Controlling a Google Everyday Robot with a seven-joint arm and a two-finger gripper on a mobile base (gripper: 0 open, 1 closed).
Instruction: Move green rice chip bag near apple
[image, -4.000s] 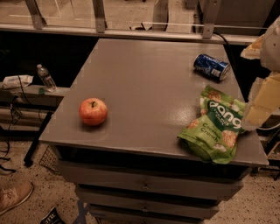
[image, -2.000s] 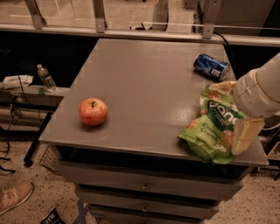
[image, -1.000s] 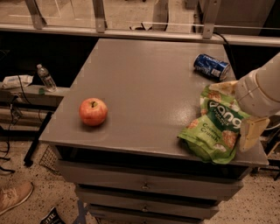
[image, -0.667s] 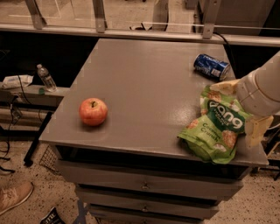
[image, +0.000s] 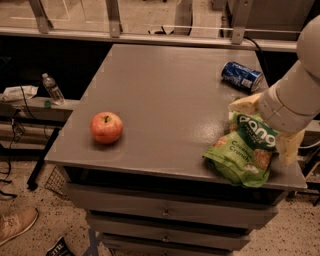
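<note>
Over the last four seconds the arm (image: 295, 95) has swung in from the 3 o'clock side, and the gripper (image: 267, 129) now sits over the upper end of the green rice chip bag (image: 242, 155); in the last second it has hardly shifted. Bag, apple (image: 106, 127) and blue soda can (image: 242, 76) lie where they lay before.

Its pale fingers (image: 244, 104) stand spread apart, one at the bag's 11 o'clock corner and the other at its 3 o'clock edge, so the gripper is open and straddles the pouch. Whether either finger touches the foil cannot be told.

The bag lies flat at the 4 o'clock corner of the grey worktop (image: 165, 90), its lower end right at the front edge. The apple stands upright, stem up, at the bag's 9 o'clock, well apart from it and near the left front corner. Only bare worktop lies between the two. The can lies on its side at the bag's 12 o'clock, near but clear of the gripper.

Off the worktop, a water bottle (image: 52, 89) stands on a lower ledge at the apple's 10 o'clock, and a shoe (image: 17, 225) shows on the floor at 7 o'clock. Drawers (image: 170, 212) run below the front edge.

The wrist covers the bag's upper right part and some of its lettering. The arm is cut off by the right edge.
</note>
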